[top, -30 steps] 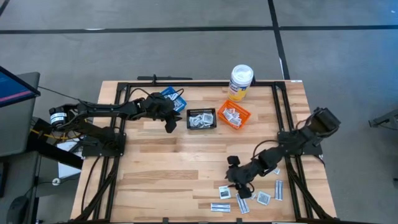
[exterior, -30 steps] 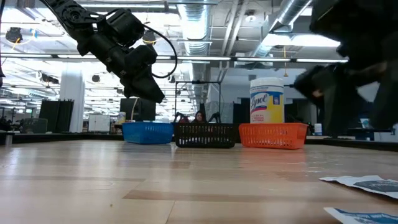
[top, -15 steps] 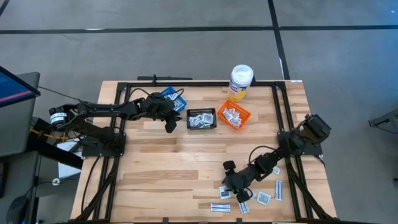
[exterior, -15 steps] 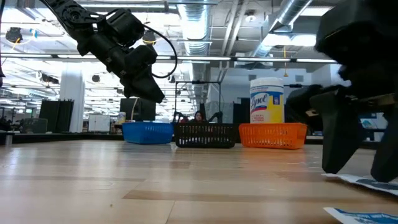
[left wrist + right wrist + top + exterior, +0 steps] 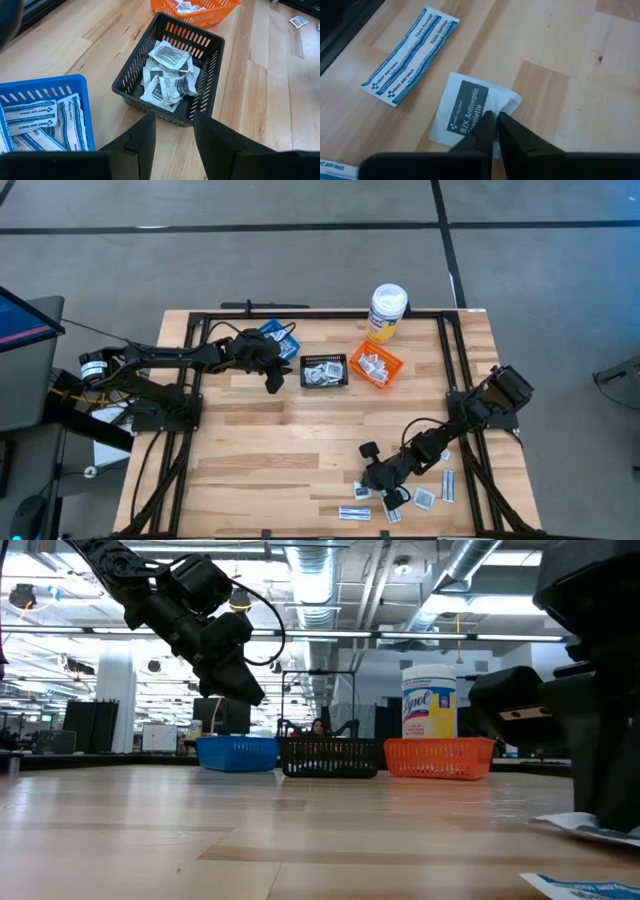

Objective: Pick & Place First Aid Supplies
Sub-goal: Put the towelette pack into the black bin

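Pinching the edge of a square white antiseptic towelette packet (image 5: 470, 117), the right hand (image 5: 492, 125) is low on the near right part of the surface (image 5: 280, 440), its two fingers pressed together on the packet while the packet lies flat on the wood. I think the grip is taken at the rim because such a flat thing gives no other place to hold. Just beside it lies a narrow bandage strip (image 5: 410, 55) with blue print, and in the high view several more packets (image 5: 425, 498) are scattered around the same hand, so these supplies are not yet sorted. At the far side three small baskets stand in a row: the blue basket (image 5: 45, 117) holds long bandage strips, the black basket (image 5: 167, 75) holds crumpled square packets with dark print, and the orange basket (image 5: 375, 366) holds other small packets. It seems each basket takes one kind, so the pinched towelette probably belongs to the black one, though I cannot be sure. The left hand (image 5: 172, 135) hovers above the surface between the blue and the black basket with fingers spread and nothing between them. A tall white bottle (image 5: 386, 313) with yellow label stands behind the orange basket, apart from the work.
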Tool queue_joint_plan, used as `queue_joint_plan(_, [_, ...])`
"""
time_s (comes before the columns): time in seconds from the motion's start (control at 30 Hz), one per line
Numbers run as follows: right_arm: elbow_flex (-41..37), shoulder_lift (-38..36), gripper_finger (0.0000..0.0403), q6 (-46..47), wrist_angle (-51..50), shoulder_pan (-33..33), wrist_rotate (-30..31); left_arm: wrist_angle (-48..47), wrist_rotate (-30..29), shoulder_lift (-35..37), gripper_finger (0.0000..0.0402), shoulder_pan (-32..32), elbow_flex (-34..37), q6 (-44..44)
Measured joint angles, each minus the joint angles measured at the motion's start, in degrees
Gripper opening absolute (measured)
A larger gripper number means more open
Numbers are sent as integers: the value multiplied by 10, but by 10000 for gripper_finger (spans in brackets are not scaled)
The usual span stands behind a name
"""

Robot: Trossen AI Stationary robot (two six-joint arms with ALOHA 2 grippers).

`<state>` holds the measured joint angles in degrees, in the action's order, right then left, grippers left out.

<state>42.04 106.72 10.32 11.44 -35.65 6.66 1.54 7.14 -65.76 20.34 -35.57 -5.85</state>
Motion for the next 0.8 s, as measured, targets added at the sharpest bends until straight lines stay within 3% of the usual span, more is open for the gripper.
queue_joint_plan(0.23, [-4, -2, 24, 1, 16, 10, -2, 0, 0, 0, 131, 0, 0, 0])
queue_joint_plan(0.4, [-4, -48, 5, 0, -18, 32, 29, 6, 0, 0, 131, -8, 0, -2])
queue_joint_plan(0.63, [-6, -154, 9, -74, -119, 94, 233, 77, 1, 0, 131, -62, 0, -6])
queue_joint_plan(0.8, [-5, -176, 2, -196, -76, 148, 344, 171, 1, -19, 131, -98, 0, -60])
